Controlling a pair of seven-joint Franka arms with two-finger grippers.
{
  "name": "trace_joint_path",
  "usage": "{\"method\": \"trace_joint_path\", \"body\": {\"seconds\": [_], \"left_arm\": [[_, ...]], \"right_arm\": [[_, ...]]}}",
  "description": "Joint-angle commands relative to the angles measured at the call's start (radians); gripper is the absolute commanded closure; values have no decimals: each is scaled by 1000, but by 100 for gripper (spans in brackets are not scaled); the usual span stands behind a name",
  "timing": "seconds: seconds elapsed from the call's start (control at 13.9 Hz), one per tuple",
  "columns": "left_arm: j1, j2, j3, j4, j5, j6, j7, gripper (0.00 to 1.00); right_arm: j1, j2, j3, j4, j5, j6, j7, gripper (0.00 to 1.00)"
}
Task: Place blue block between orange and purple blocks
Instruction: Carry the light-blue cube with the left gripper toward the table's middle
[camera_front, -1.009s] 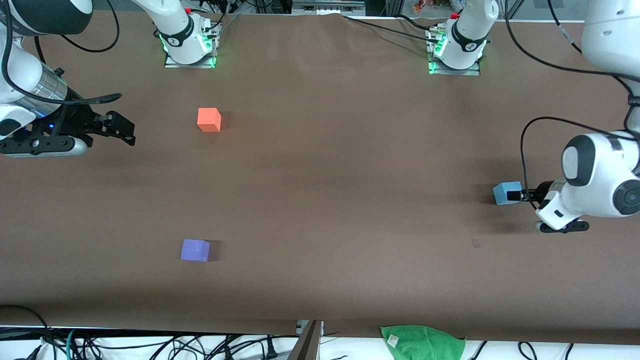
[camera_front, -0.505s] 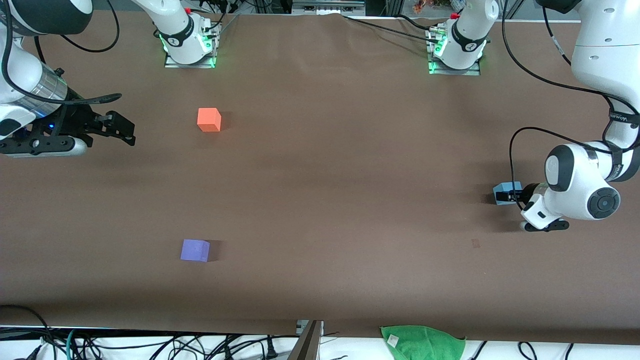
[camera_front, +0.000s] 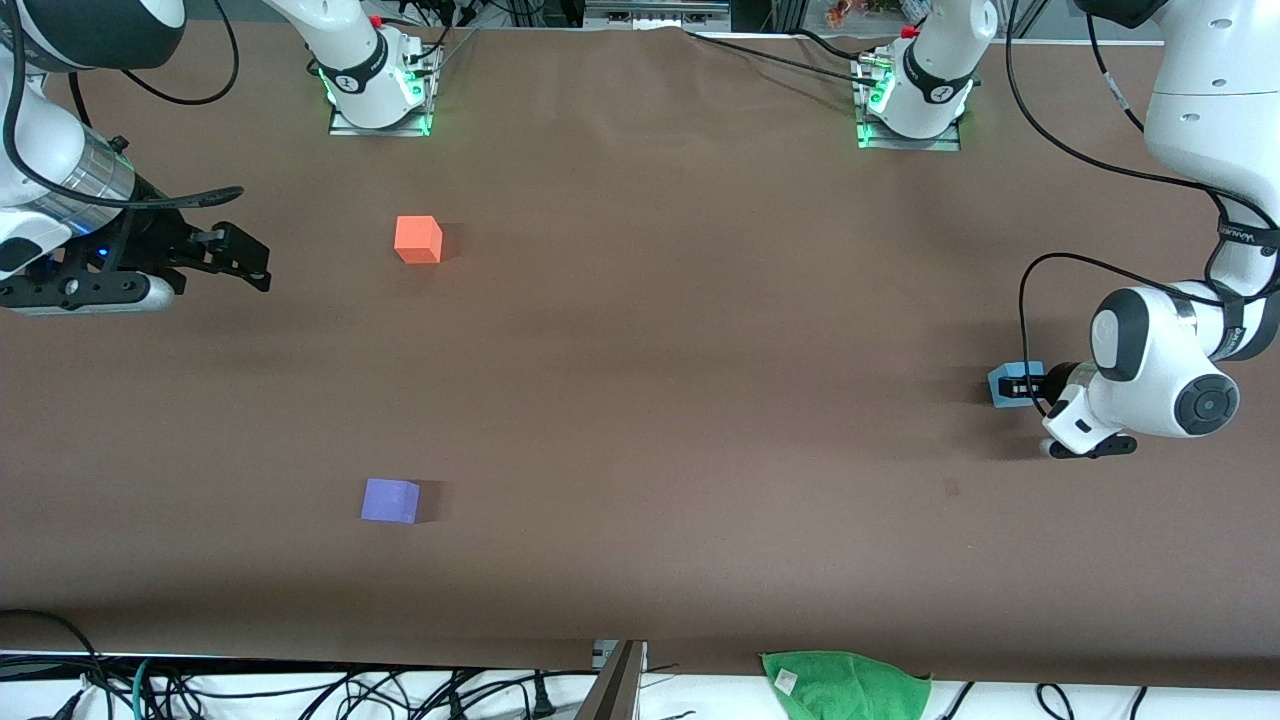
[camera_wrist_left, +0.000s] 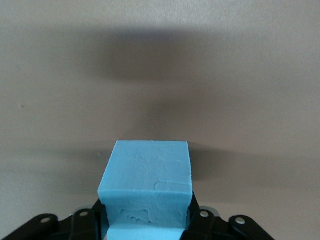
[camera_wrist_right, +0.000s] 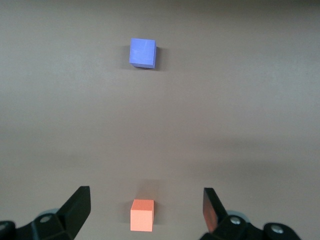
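Left gripper (camera_front: 1030, 388) is clamped on the blue block (camera_front: 1008, 384), a matte foam-like cube at the left arm's end of our brown table (camera_front: 680, 330). Right gripper (camera_front: 255, 265) waits with fingers apart. We see the orange block (camera_front: 418, 240) and the purple block (camera_front: 390, 501), well apart, toward the right arm's end.

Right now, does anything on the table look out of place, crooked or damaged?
Nothing stands out. The orange block and purple block sit flat and apart; the left gripper is shut on the blue block. A green cloth lies off the table's near edge.
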Motion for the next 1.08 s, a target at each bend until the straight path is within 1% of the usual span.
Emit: {"method": "trace_joint_path", "body": {"seconds": [0.0, 0.14, 0.36, 0.5, 0.65, 0.79, 0.94, 1.01], "left_arm": [[-6, -38, -17, 24, 4, -72, -11, 71], [-20, -66, -41, 85, 4, -156, -23, 71], [-61, -69, -81, 211, 3, -309, -59, 71], [-90, -70, -124, 268, 3, -369, -99, 71], [-109, -73, -180, 309, 3, -389, -151, 71], [-139, -76, -245, 326, 3, -392, -220, 71], [-206, -76, -285, 328, 3, -392, -360, 71], [-258, -75, -296, 329, 1, -391, -424, 70]], "right_arm": [[2, -7, 2, -1, -12, 2, -12, 1], [2, -7, 2, -1, -12, 2, -12, 1], [2, -7, 2, -1, -12, 2, -12, 1], [2, -7, 1, -1, -13, 2, -12, 1], [2, -5, 1, -1, -12, 2, -12, 1], [2, -5, 1, -1, -13, 2, -12, 1], [0, -5, 1, -1, -12, 2, -12, 1], [0, -5, 1, -1, -12, 2, -12, 1]]}}
